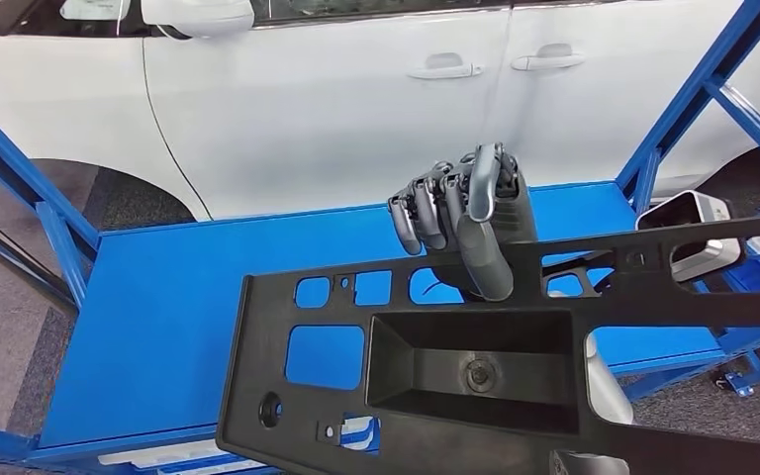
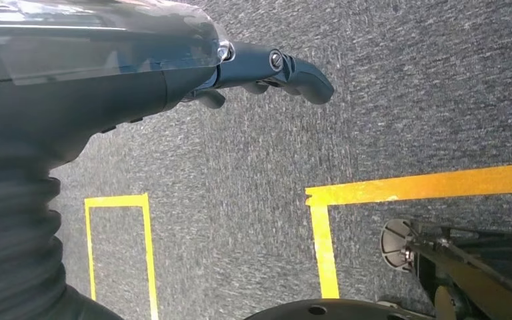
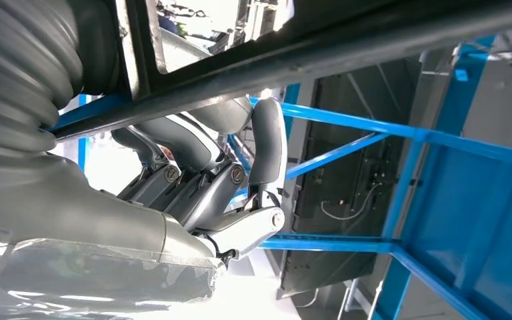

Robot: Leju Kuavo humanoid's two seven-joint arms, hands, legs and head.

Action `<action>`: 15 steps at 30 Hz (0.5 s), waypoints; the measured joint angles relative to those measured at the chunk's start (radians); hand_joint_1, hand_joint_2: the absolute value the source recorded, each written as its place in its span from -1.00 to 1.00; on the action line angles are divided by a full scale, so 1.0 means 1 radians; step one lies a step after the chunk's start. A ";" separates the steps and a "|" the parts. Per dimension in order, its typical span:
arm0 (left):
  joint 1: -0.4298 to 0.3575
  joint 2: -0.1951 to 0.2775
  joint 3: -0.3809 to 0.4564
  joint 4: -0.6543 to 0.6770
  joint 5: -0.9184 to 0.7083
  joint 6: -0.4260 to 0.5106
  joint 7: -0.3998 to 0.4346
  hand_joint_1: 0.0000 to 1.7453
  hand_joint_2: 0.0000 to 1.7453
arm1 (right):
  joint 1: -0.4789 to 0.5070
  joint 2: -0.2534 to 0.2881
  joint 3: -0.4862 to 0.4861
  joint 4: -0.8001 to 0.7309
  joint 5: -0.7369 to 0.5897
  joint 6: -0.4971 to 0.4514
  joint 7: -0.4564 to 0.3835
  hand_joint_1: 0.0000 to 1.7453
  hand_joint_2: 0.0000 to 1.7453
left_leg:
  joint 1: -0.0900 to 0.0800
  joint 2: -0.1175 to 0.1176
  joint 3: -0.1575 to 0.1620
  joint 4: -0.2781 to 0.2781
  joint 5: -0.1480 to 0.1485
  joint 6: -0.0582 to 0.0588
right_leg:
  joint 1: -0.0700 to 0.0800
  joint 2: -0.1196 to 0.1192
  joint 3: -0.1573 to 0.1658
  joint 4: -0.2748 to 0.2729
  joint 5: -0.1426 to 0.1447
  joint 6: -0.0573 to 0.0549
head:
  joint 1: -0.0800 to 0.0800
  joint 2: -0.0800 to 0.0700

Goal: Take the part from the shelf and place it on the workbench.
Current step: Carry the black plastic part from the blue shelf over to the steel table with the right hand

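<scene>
A: The right hand (image 1: 465,223) is dark grey, its fingers segmented and the thumb thick and rounded.

B: Silver screws sit at the finger bases. The left hand (image 2: 267,70) has a glossy cover and ribbed grey sleeve.

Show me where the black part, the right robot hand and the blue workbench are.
black part (image 1: 287,416): head view, its flat left panel.
right robot hand (image 1: 467,213): head view, its middle, above the part.
blue workbench (image 1: 173,297): head view, its bare top.

Right hand (image 1: 465,223) raised, fingers curled in a grip; left hand (image 2: 267,70) hangs down.
</scene>
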 joint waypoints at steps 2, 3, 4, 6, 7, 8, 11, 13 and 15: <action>0.000 -0.001 0.000 0.000 0.000 0.001 -0.001 -1.00 1.00 | 0.001 0.000 0.000 0.000 0.000 -0.002 0.000 1.00 1.00 | 0.000 0.002 0.000 -0.003 0.001 0.008 | -0.002 0.000 -0.046 0.101 -0.058 0.007 | 0.000 0.000; 0.000 -0.001 0.000 0.000 0.000 0.001 -0.002 -1.00 1.00 | 0.002 0.000 0.000 0.001 0.000 -0.003 0.001 1.00 1.00 | 0.000 0.002 -0.001 -0.003 0.001 0.011 | -0.002 0.000 -0.080 0.170 -0.090 0.009 | 0.000 0.000; 0.000 -0.002 0.000 0.000 0.000 0.000 -0.002 -1.00 1.00 | 0.003 0.000 0.000 0.001 0.000 -0.004 0.002 1.00 1.00 | -0.001 0.002 -0.002 -0.002 0.000 0.012 | -0.002 0.000 -0.110 0.230 -0.112 0.010 | 0.000 0.000; 0.000 -0.002 0.000 0.000 0.000 -0.001 -0.003 -1.00 1.00 | 0.004 0.000 0.000 0.002 0.000 -0.007 0.004 1.00 1.00 | -0.003 0.002 -0.003 0.001 0.000 0.012 | -0.002 0.000 -0.123 0.251 -0.097 0.009 | 0.000 0.000; 0.000 -0.002 0.000 0.000 0.000 -0.003 -0.004 -1.00 1.00 | 0.004 0.000 0.000 0.002 0.000 -0.009 0.005 1.00 1.00 | -0.003 0.001 -0.002 0.002 -0.001 0.011 | -0.002 0.000 -0.101 0.203 -0.065 0.006 | 0.000 0.000; 0.000 -0.002 0.000 0.000 0.000 -0.006 -0.005 -1.00 1.00 | 0.004 0.000 0.000 0.002 0.000 -0.011 0.006 1.00 1.00 | -0.003 0.000 -0.002 0.003 -0.002 0.010 | -0.001 0.000 -0.066 0.129 -0.027 0.002 | 0.000 0.000; 0.000 -0.002 0.000 0.000 -0.001 -0.015 -0.014 -1.00 1.00 | 0.003 0.000 0.000 0.002 0.000 -0.015 0.006 1.00 1.00 | -0.008 -0.005 -0.004 0.008 -0.003 -0.001 | 0.005 0.003 -0.003 -0.015 0.023 -0.012 | 0.000 0.000; 0.001 -0.002 0.000 0.000 -0.001 -0.016 -0.017 -1.00 1.00 | 0.004 0.000 0.000 0.002 0.000 -0.015 0.006 1.00 1.00 | -0.009 -0.006 -0.004 0.007 -0.002 -0.012 | 0.005 0.003 -0.005 -0.020 0.026 -0.021 | 0.000 0.000; 0.001 -0.001 0.000 0.000 -0.002 -0.016 -0.018 -1.00 1.00 | 0.004 0.000 0.000 0.002 0.000 -0.015 0.006 1.00 1.00 | -0.009 -0.003 -0.012 0.024 -0.015 -0.023 | 0.000 0.001 -0.002 -0.027 0.031 -0.032 | 0.000 0.000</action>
